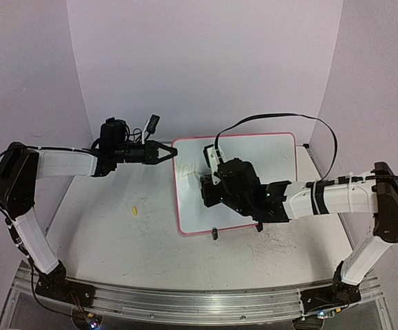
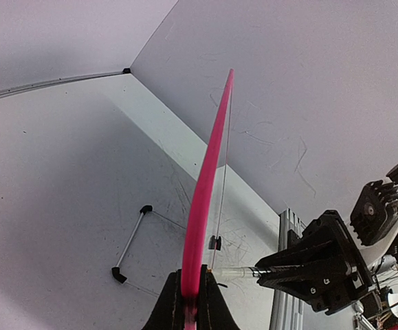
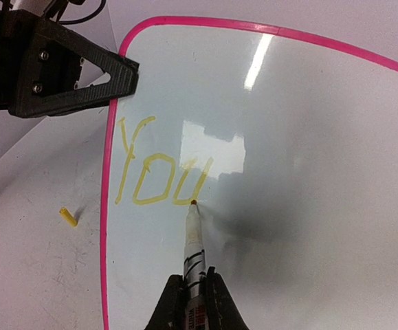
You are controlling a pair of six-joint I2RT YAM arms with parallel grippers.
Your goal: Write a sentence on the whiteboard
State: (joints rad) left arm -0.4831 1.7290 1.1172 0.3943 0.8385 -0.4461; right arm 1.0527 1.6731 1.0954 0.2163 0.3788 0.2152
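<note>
Tabletop (image 1: 116, 234), whiteboard (image 1: 267, 155) partly behind right hand (image 3: 192, 285).

Left claw (image 1: 170, 152) on whiteboard (image 1: 271, 157) left edge, right claw (image 3: 194, 289) and marker (image 3: 193, 237) over its middle, far right corner free

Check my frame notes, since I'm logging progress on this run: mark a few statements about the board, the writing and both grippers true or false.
1. The left gripper clamps the board by its pink edge. True.
2. The yellow writing reads "You". True.
3. The right gripper is empty. False: it is shut on a marker, whose tip sits at the foot of the "u".
4. The small yellow piece lies on the board. False: it lies on the table, left of the board's edge.
</note>
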